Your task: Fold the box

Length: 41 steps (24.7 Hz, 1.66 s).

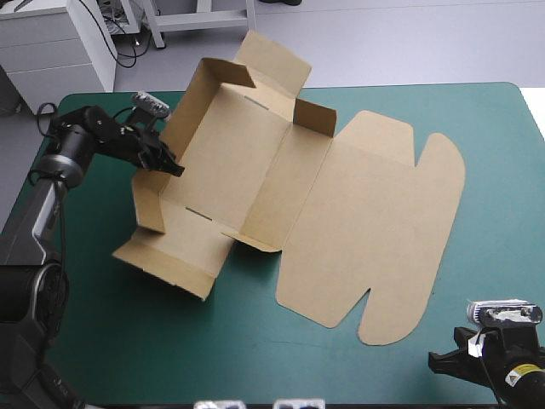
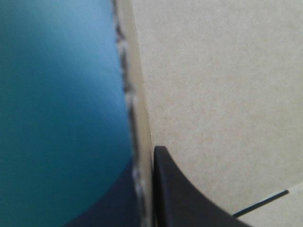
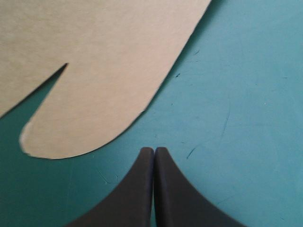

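High view: the box (image 1: 255, 170), a cut brown sheet, lies left of centre on the teal-green surface (image 1: 477, 153), half formed. Its lid (image 1: 375, 221) spreads flat toward the right edge. The long wall (image 1: 192, 111) on the left side stands raised, as do the flaps (image 1: 272, 60) at the far end. At that wall the left hand (image 1: 170, 164) is clenched on the board's edge; in the left wrist view the sheet passes between its black fingers (image 2: 180, 194). By the near right corner the right hand (image 3: 154, 153) has its fingers pressed together and grasps nothing. It sits just beside the lid's rounded tab (image 3: 94, 123) without touching it.

Risk, as judged from the room: only one hand steadies the sheet, and nothing pins the base or the lid. A push on the wall could slide the whole box across the surface. The thin edge could also slip from the pinch, letting the wall spring back flat.
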Tool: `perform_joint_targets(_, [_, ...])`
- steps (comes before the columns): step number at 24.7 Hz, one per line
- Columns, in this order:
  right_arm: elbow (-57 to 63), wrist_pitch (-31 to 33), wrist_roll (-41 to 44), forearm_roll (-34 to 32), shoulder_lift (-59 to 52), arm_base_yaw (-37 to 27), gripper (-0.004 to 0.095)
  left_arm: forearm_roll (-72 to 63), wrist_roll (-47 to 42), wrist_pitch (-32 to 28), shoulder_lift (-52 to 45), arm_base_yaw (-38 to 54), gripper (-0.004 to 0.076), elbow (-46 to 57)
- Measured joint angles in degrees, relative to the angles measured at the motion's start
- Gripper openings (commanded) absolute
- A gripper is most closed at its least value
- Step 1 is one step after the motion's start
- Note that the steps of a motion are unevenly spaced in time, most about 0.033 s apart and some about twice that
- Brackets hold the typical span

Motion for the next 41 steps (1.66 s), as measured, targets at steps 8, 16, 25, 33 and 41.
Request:
perform_joint_targets(8, [0.0,0.0,0.0,0.0,0.0,0.0,-0.0014,27.15,6.17,-28.1,1.51,-14.47,-0.0008,-4.44])
perform_joint_targets(16, [0.0,0.0,0.74,-0.56,0.0,0.0,-0.0014,44.54,4.55,-42.84,10.67,-22.86,-0.0008,-4.99])
perform_joint_targets(25, [0.0,0.0,1.75,-0.91,0.0,0.0,-0.0014,44.94,2.35,-44.56,11.21,-22.49,-0.0008,-12.17])
perform_joint_targets(33, [0.0,0.0,1.98,-0.91,0.0,0.0,-0.0014,44.94,2.29,-39.88,13.16,-22.26,-0.0008,-12.54])
perform_joint_targets(41, [-1.22,-2.54,-2.37,5.53,0.98,0.0,-0.0014,45.11,2.4,-39.7,14.24,-22.31,-0.0008,-12.79])
